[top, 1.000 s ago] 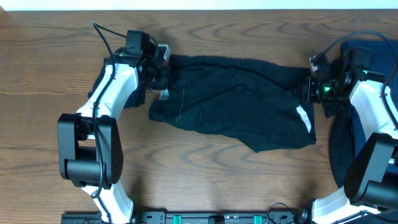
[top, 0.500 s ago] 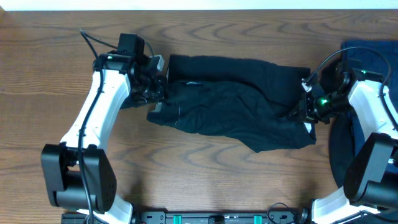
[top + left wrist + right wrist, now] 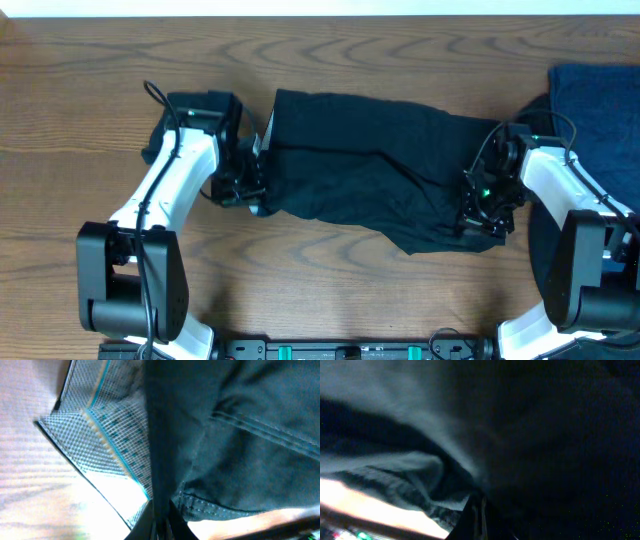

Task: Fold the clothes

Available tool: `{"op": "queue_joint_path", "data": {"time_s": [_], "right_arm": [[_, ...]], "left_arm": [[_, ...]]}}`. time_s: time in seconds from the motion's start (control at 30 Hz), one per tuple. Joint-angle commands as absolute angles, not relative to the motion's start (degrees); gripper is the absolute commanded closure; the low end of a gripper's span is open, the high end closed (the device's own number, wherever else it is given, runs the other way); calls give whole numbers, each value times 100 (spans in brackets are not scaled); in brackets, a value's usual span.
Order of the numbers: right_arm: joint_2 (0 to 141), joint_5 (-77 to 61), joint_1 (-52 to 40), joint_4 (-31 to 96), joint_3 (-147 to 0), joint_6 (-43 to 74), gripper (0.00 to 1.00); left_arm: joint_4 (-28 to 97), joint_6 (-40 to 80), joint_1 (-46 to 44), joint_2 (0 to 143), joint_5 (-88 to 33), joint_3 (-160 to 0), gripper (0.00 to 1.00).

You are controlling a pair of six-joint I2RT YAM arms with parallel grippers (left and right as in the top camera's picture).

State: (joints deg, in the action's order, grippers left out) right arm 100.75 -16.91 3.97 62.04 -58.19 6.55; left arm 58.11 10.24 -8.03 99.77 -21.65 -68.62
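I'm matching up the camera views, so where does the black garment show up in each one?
Overhead: black garment, centre of the wooden table.
Left wrist: fills the right side, checkered lining upper left.
Right wrist: fills nearly the whole frame.
Shared landmark: the wooden table, left edge in left wrist; probably the bright lower-left strip in right wrist.

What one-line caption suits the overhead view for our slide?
The left gripper and right gripper pinch opposite ends of a dark garment on the wooden table.

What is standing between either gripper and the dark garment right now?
Nothing visible. The left gripper grips the left edge of the dark garment, the right gripper its right edge; in both wrist views the fabric runs straight into the fingertips.
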Motion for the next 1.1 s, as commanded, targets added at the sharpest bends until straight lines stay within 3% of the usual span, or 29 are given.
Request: {"op": "queue_joint_path", "data": {"time_s": [0.0, 0.67, 1.07], "right_arm": [[10073, -1284, 357, 6077, -5697, 1031, 99], [10641, -1177, 357, 5033, -5483, 1031, 99], [11168, -1135, 460, 3380, -5485, 1070, 99]], "left_arm": [[5642, 1247, -808, 9998, -1918, -6504, 94], [3892, 1431, -808, 9998, -1874, -5382, 94], [2556, 1426, -808, 10001, -1404, -5199, 94]]}}
